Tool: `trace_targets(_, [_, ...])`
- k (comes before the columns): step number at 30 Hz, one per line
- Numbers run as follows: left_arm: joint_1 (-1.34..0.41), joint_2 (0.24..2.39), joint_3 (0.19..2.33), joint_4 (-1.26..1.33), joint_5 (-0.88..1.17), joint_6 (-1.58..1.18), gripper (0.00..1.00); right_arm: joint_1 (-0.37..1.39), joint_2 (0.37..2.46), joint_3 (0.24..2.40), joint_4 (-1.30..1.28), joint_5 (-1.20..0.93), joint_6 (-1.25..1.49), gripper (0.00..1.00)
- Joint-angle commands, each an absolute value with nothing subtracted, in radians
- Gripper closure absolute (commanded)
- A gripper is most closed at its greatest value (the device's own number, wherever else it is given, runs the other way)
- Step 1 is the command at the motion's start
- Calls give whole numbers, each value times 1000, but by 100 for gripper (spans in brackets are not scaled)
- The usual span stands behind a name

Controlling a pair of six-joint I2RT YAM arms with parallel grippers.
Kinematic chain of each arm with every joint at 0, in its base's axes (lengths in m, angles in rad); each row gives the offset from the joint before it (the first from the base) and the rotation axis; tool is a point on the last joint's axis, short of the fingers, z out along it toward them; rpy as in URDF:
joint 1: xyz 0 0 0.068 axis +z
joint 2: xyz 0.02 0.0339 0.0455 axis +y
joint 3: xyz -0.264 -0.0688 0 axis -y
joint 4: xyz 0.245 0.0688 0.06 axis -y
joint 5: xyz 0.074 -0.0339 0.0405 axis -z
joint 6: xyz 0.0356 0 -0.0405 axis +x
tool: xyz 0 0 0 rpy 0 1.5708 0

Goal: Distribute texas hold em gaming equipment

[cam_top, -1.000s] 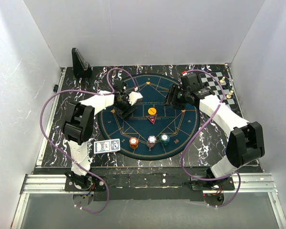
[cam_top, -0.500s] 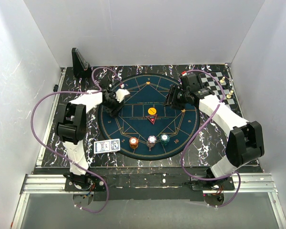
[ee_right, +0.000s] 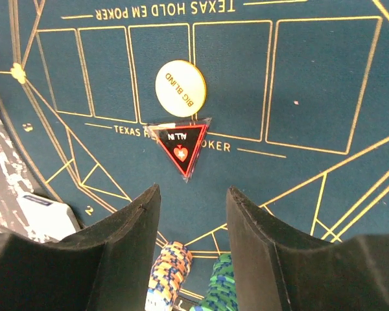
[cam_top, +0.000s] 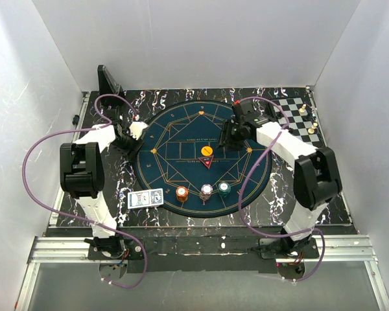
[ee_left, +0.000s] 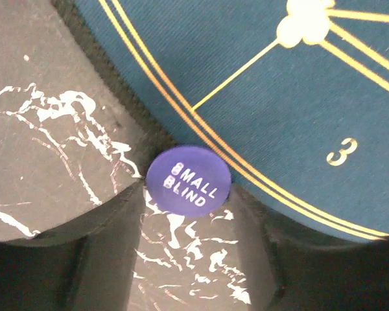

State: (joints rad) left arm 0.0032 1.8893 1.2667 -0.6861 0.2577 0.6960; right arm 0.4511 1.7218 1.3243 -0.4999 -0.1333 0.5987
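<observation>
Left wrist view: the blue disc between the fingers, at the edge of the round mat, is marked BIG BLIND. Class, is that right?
No. The blue disc reads SMALL BLIND, as the left wrist view shows; BIG BLIND is on the yellow disc. The rest holds: it sits between the fingers at the edge of the round mat.

table: black marble | on it: round mat; chessboard; cards; black stand

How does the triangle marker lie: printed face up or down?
Face up. The triangle marker lies flat on the mat, and its ALL IN lettering shows in the right wrist view.
</observation>
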Motion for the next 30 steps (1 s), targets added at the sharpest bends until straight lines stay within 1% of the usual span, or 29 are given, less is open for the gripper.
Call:
trace_targets(1, [31, 1827, 1276, -718, 241, 681, 31, 509, 1828, 1434, -552, -81, 554, 48])
trace_targets(2, [31, 1822, 1287, -719, 242, 666, 21, 518, 1859, 1456, -560, -74, 549, 46])
trace_targets(3, [31, 1818, 1298, -719, 244, 652, 14, 526, 1882, 1482, -569, -63, 543, 44])
trace_targets(4, [31, 1812, 1310, -719, 242, 640, 3, 534, 1910, 1499, -575, -49, 538, 40])
trace_targets(6, [32, 1799, 1345, -738, 250, 620, 2, 548, 1948, 1537, -586, -29, 528, 36])
trace_targets(9, [31, 1781, 1405, -784, 279, 591, 2, 569, 1996, 1584, -589, -5, 517, 34])
trace_targets(16, [31, 1766, 1564, -920, 403, 499, 2, 603, 2129, 1752, -664, 116, 497, 36])
trace_targets(20, [32, 1753, 1575, -933, 423, 482, 2, 621, 2192, 1819, -730, 190, 465, 36])
trace_targets(26, [32, 1744, 1549, -908, 420, 472, 2, 643, 2220, 1818, -744, 213, 459, 35])
trace_targets(30, [31, 1746, 1549, -904, 431, 465, 2, 664, 2200, 1775, -710, 199, 459, 32])
